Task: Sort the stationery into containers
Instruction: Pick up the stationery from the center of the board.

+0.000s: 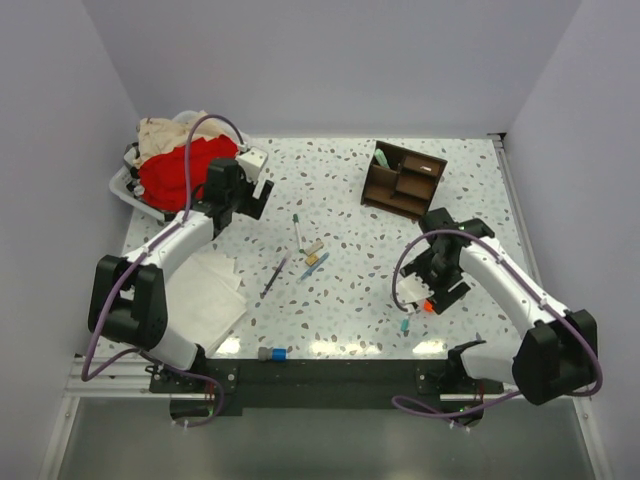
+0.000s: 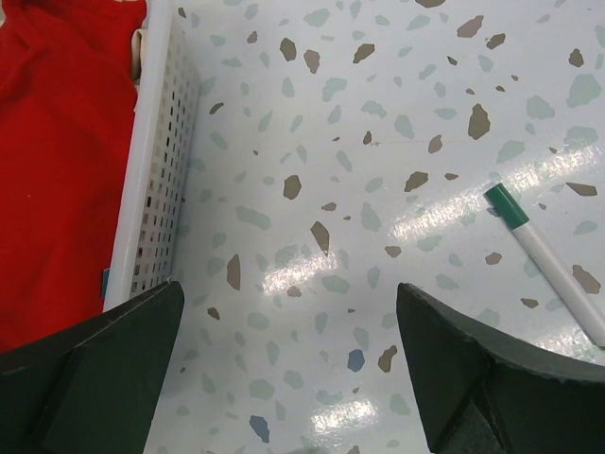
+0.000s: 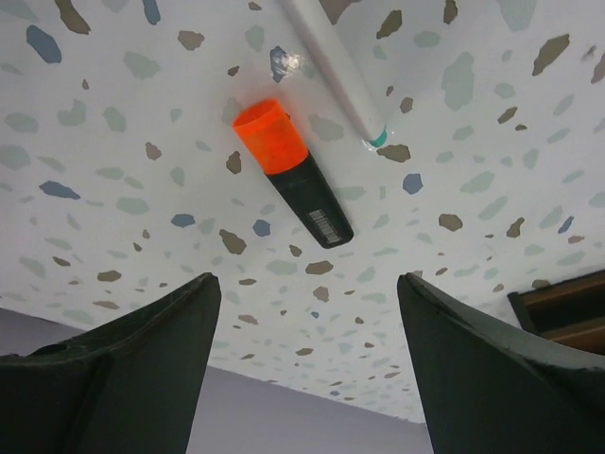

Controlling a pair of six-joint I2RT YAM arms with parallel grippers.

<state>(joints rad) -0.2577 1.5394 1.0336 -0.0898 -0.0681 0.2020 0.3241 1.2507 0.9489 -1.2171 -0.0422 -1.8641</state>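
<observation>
The dark brown wooden organizer (image 1: 403,178) stands at the back right; its corner shows in the right wrist view (image 3: 567,303). My right gripper (image 1: 440,288) is open and empty (image 3: 307,279), just above an orange highlighter (image 3: 288,170) with a black body, also in the top view (image 1: 428,305). A white pen with a teal tip (image 3: 336,66) lies beside it. My left gripper (image 1: 246,195) is open and empty (image 2: 288,288) over bare table beside the basket. A white pen with a green cap (image 2: 548,265) lies to its right, also in the top view (image 1: 298,230).
A white basket (image 2: 156,161) with red cloth (image 1: 180,170) stands at the back left. Tan erasers (image 1: 313,248), a blue pen (image 1: 318,265) and a dark pen (image 1: 274,275) lie mid-table. A white folded cloth (image 1: 205,290) lies front left, a grey-blue stub (image 1: 271,353) at the front edge.
</observation>
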